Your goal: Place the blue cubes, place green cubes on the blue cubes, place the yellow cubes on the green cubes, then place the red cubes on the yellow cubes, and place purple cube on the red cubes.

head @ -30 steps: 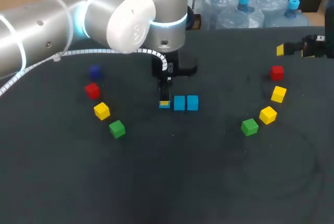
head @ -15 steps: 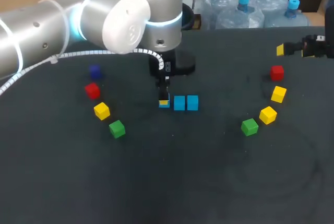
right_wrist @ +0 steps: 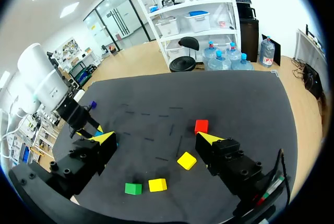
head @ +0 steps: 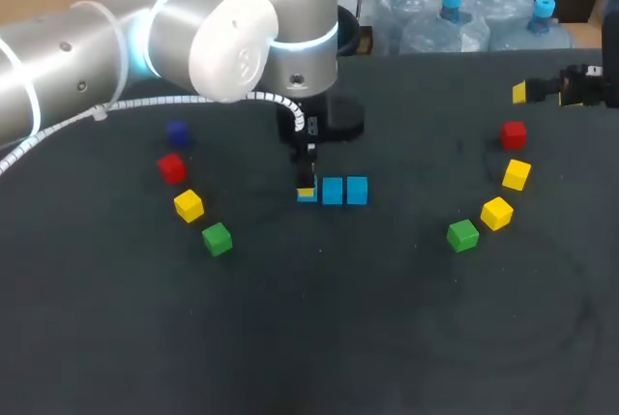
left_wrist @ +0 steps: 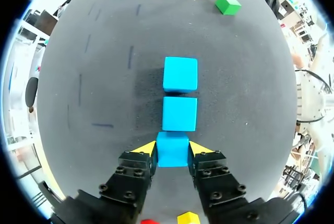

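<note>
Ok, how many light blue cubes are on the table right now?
3, in one row: the first cube in the left gripper, the second cube just ahead, the third cube beyond it. None looks hidden.

The near half of the worktop lies open. At its middle the blue cubes form a barrier row, with the left hand clamped on the leftmost blue cube. The left arm overhangs the far left. The left loose cubes and right loose cubes leave open lanes beside the row.
</note>
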{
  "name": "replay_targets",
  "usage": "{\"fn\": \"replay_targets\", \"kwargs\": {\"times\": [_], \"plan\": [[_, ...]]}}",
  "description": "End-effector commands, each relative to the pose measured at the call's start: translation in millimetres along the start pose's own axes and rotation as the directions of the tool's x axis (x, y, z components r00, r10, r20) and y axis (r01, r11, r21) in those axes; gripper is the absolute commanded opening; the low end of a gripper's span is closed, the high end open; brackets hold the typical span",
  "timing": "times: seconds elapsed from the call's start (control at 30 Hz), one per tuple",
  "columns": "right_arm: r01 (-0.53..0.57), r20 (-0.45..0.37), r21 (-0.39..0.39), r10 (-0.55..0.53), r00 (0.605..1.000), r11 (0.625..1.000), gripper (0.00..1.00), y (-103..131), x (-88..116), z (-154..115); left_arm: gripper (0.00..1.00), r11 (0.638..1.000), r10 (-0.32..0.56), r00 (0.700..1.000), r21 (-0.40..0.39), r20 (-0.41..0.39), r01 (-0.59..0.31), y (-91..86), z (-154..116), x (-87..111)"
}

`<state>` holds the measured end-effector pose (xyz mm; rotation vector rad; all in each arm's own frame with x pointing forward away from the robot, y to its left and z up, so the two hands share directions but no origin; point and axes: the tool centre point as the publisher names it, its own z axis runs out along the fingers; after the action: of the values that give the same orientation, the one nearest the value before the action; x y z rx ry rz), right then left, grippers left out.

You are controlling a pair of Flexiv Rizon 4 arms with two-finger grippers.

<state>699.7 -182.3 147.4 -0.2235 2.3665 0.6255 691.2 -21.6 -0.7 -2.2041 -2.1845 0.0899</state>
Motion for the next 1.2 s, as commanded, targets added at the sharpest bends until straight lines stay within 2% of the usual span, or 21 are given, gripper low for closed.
{"fn": "replay_targets", "kwargs": {"times": [0.03, 0.67, 0.7, 0.73, 0.77, 1.2], "plan": [[0.000, 0.000, 0.002, 0.000, 1.000, 1.000, 1.00, 0.3, 0.4, -1.1, 0.00, 1.000, 0.000, 1.000, 0.000, -0.003, 0.000, -1.0, 1.7, 1.1], [0.000, 0.000, 0.002, 0.000, 1.000, 1.000, 1.00, 0.3, 0.4, -1.1, 0.00, 1.000, 0.000, 1.000, 0.007, -0.009, 0.000, 0.8, 4.3, 3.7], [0.000, 0.000, 0.002, 0.000, 1.000, 1.000, 1.00, 0.3, 0.4, -1.1, 0.42, 1.000, -0.001, 1.000, 0.008, -0.009, 0.001, 0.9, 4.3, 3.9], [0.000, 0.000, 0.002, 0.000, 1.000, 1.000, 1.00, 0.3, 0.4, -1.1, 0.93, 1.000, -0.003, 1.000, 0.012, -0.008, 0.003, 1.0, 4.3, 4.0], [0.000, 0.000, 0.002, 0.000, 1.000, 1.000, 1.00, 0.3, 0.4, -1.1, 1.00, 1.000, -0.010, 1.000, 0.017, 0.000, 0.010, 1.7, 4.2, 4.3], [0.000, 0.000, 0.002, 0.000, 1.000, 1.000, 1.00, 0.3, 0.4, -1.1, 1.00, 1.000, -0.017, 0.999, 0.021, 0.029, 0.016, 1.6, -1.4, 7.0]]}}
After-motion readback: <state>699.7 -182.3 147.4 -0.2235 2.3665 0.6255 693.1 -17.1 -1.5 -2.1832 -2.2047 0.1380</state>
